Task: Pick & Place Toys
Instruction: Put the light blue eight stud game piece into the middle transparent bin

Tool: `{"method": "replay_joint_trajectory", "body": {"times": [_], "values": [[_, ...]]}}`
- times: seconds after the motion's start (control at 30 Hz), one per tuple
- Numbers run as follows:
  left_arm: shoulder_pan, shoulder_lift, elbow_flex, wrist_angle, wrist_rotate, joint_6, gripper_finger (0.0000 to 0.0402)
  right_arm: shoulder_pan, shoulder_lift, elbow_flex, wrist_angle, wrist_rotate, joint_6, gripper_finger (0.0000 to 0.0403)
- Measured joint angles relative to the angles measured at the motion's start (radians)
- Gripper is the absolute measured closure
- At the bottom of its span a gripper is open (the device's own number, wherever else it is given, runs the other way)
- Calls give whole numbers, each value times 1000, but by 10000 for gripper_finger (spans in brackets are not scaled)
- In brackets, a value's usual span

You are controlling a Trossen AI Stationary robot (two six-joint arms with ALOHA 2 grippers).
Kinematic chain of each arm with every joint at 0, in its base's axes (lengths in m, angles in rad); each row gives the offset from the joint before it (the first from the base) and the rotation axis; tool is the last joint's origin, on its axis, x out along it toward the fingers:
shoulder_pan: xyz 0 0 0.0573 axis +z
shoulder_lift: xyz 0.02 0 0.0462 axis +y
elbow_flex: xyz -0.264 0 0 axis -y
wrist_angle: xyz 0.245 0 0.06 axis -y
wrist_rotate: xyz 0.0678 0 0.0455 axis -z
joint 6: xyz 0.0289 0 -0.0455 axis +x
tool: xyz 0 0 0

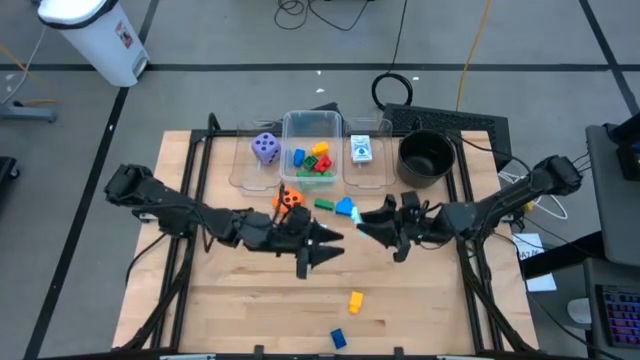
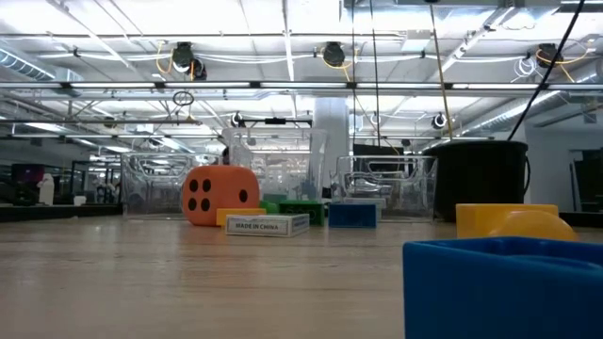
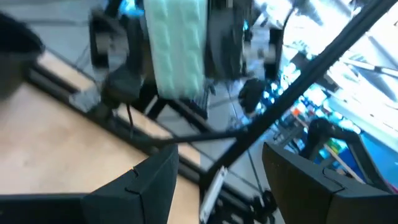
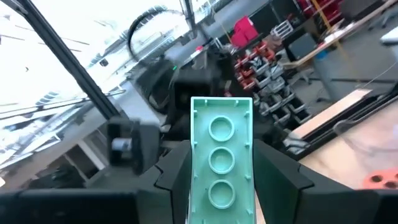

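Note:
My right gripper point(image 1: 368, 226) point(image 4: 221, 177) is above mid-table, shut on a teal block point(image 4: 221, 155). The block also shows in the left wrist view point(image 3: 177, 46). My left gripper point(image 1: 322, 250) point(image 3: 217, 165) faces it from the left, open and empty. An orange die point(image 1: 290, 198) point(image 2: 219, 196), a green block point(image 1: 325, 204) and a blue block point(image 1: 345, 207) lie on the table just behind the grippers. A yellow block point(image 1: 355, 300) and a blue block point(image 1: 338, 338) lie near the front edge. The purple die point(image 1: 265, 148), several blocks point(image 1: 310, 160) and a card point(image 1: 362, 150) sit in clear tubs. My right gripper pinches the teal block's two long sides point(image 4: 194, 163) between its two fingers. The fingers lie along the block and point roughly toward the table's left. The block sticks out past the fingertips, its hollow underside toward the wrist camera, lifted clear of the table.
The clear tubs point(image 1: 312, 122) stand in a row at the table's far edge, with a black round pot point(image 1: 425, 157) to their right. A white printed piece point(image 2: 267, 224) lies in front of the orange die. Bare wood point(image 1: 220, 300) lies toward the front left.

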Motion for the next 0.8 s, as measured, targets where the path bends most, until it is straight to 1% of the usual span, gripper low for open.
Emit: {"method": "replay_joint_trajectory", "body": {"times": [0.13, 0.3, 0.4, 0.5, 0.7, 0.8], "values": [[32, 0, 0, 71, -7, 52, 160, 17, 65, 0, 88, 1, 43, 271], [51, 0, 0, 140, -10, 101, 160, 16, 162, 0, 307, 6, 47, 271], [52, 0, 0, 193, -3, 122, 160, 15, 199, 0, 394, 8, 32, 271], [53, 0, -1, 207, -4, 126, 160, 12, 227, 1, 419, 27, 39, 271], [65, -1, -1, 195, -6, 131, 160, 9, 234, 1, 411, 40, 44, 271], [73, -2, -1, 185, -30, 127, 160, 6, 234, 1, 406, 70, 29, 271]]}}
